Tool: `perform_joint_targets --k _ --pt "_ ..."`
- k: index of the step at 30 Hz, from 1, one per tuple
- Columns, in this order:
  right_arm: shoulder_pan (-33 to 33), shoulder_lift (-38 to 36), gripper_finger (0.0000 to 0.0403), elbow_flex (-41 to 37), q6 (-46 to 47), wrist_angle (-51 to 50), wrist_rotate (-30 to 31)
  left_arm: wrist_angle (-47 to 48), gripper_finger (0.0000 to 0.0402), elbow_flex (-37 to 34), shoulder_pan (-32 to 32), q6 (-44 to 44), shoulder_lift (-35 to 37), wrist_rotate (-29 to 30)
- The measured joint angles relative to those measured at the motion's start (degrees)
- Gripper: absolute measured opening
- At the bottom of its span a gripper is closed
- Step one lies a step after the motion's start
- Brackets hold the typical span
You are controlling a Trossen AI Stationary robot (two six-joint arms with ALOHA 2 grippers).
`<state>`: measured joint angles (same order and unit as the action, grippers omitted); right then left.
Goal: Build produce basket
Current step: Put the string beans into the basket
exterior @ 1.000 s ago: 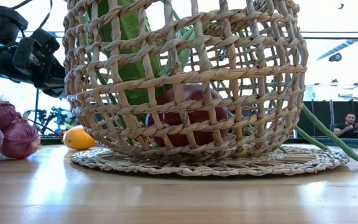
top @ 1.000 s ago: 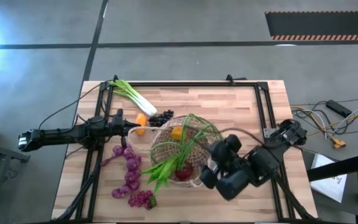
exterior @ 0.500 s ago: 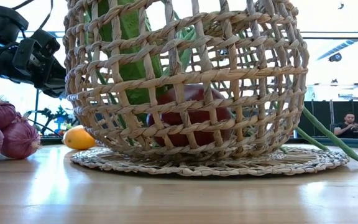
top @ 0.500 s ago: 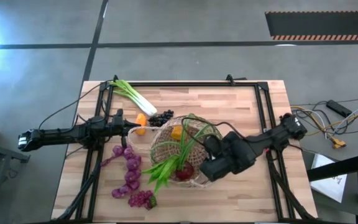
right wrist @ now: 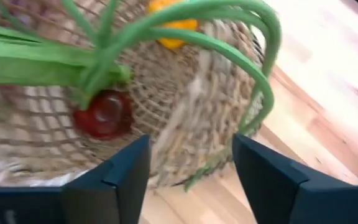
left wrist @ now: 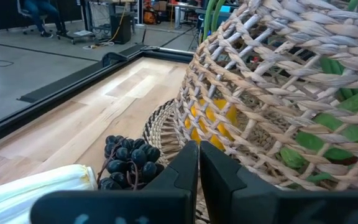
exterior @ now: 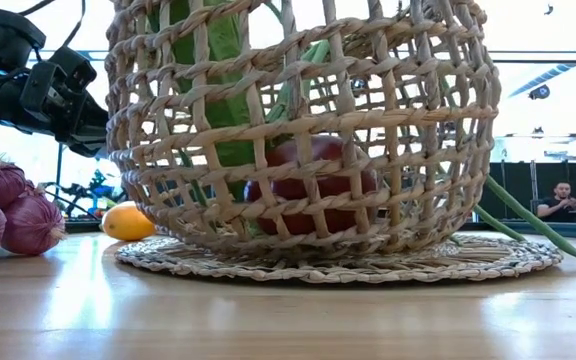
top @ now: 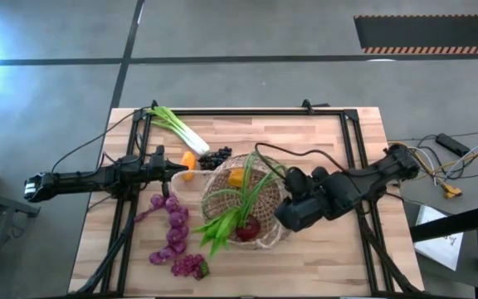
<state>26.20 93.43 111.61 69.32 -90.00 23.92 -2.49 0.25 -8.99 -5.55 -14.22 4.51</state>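
The wicker basket (top: 237, 209) stands on its flat woven base (exterior: 338, 262) mid-table. It holds long green leaves (top: 241, 203), a red apple (top: 248, 226) and an orange piece (top: 236, 177). My right gripper (top: 284, 213) hangs open at the basket's right rim and points steeply down, with the basket wall (right wrist: 188, 146) showing between its fingers. My left gripper (top: 178, 171) is shut and level at the basket's left side, beside dark grapes (top: 214, 156) and another orange piece (top: 187, 159). A leek (top: 177, 126) lies at the far left. My right gripper stands over the basket's right rim with its fingers (right wrist: 123, 171) apart. Blur hides the tips, so I cannot tell whether it touches the wicker.
Purple bunches (top: 173, 224) and a pink-red bunch (top: 187, 266) lie on the table left of the basket and nearer the front edge. A dark frame rail (top: 247, 111) runs along the table's far side. Bare wood lies far right of the basket. A person sits far off in the room (exterior: 563, 200).
My right gripper has gone from the near right of the table toward the far edge and the basket, has come lower and has tipped further down, ending at the basket's right rim. The basket, with the apple inside, has shifted slightly on the table.
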Motion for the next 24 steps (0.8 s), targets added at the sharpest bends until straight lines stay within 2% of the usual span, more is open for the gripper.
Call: perform_joint_targets --k 10,18,24 --pt "-3.35 -2.16 0.0138 -13.67 1.13 0.57 -2.60 0.01 0.0000 0.00 -0.01 0.00 -0.02 -0.01" --pt "-6.94 -2.19 0.0117 -14.27 -5.99 4.71 5.00 0.01 0.0000 0.00 0.01 0.01 -0.01 0.01" --pt "-8.52 -2.16 0.0110 -11.91 -8.91 5.20 13.39 0.00 0.0000 0.00 0.00 0.01 -0.01 0.01"
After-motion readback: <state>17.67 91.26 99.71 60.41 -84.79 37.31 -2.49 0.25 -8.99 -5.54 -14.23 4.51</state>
